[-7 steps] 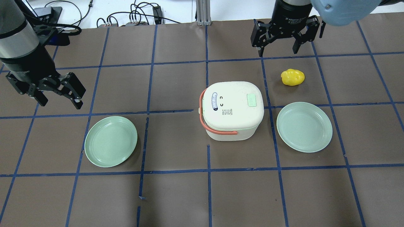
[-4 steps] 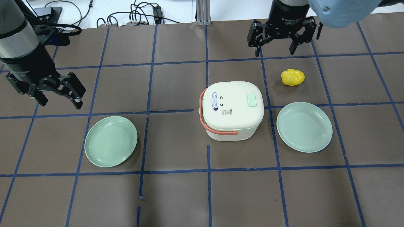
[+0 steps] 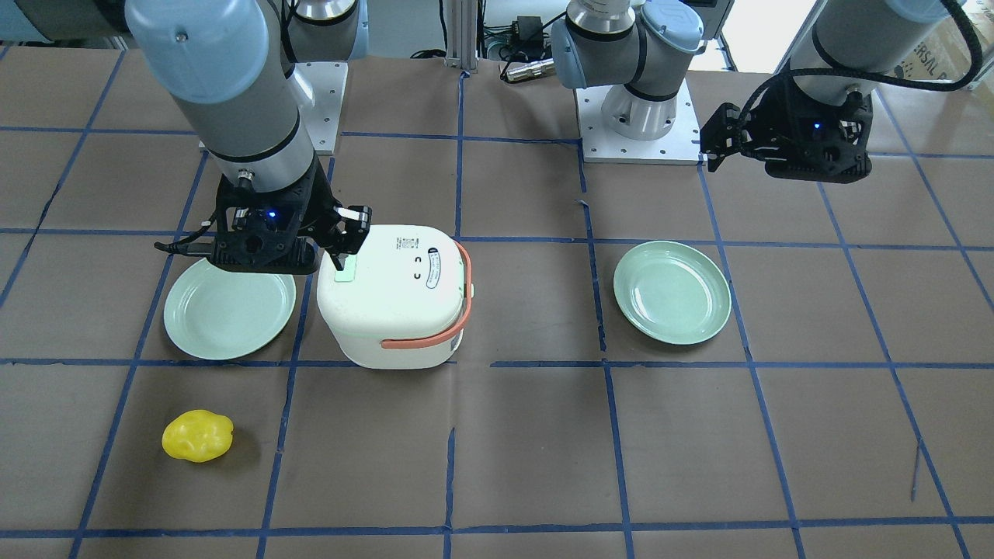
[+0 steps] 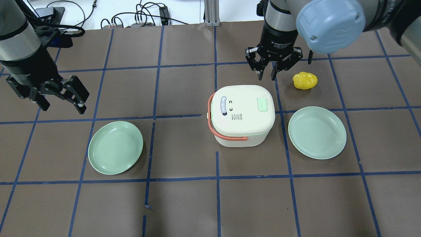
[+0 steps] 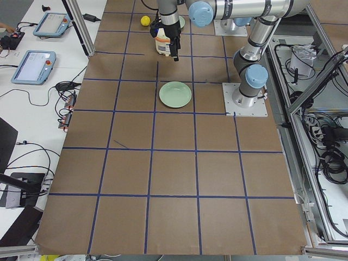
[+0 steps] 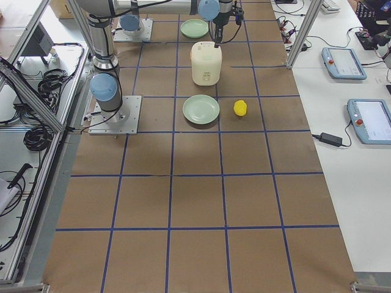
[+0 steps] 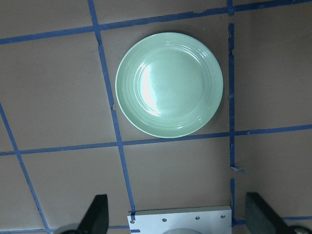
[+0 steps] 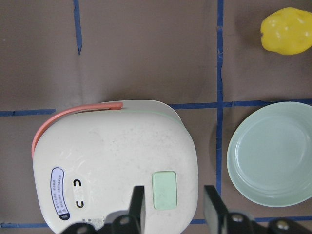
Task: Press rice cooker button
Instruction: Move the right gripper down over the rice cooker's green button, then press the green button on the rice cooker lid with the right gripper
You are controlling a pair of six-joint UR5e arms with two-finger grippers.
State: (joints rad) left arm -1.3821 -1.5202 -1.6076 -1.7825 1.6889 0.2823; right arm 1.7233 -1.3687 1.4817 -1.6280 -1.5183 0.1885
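Observation:
The white rice cooker (image 4: pixel 241 115) with an orange handle stands mid-table. Its pale green button (image 4: pixel 263 105) is on the lid's right side. My right gripper (image 4: pixel 266 77) hangs over that side, empty, its jaws narrowed to about half width. In the right wrist view the button (image 8: pixel 165 190) lies between the two fingertips (image 8: pixel 136 204), and the gripper (image 8: pixel 174 207) is above it without clear contact. In the front view the gripper (image 3: pixel 349 244) is over the button (image 3: pixel 345 273). My left gripper (image 4: pixel 62 106) is open and empty, far to the left.
A green plate (image 4: pixel 115 147) lies below my left gripper and shows in the left wrist view (image 7: pixel 169 85). A second green plate (image 4: pixel 317 132) lies right of the cooker. A yellow pepper-like object (image 4: pixel 305 80) sits just right of my right gripper.
My right gripper has moved from the table's far edge toward the cooker and down over its button side. Its jaws have narrowed from wide open. The left arm has not moved.

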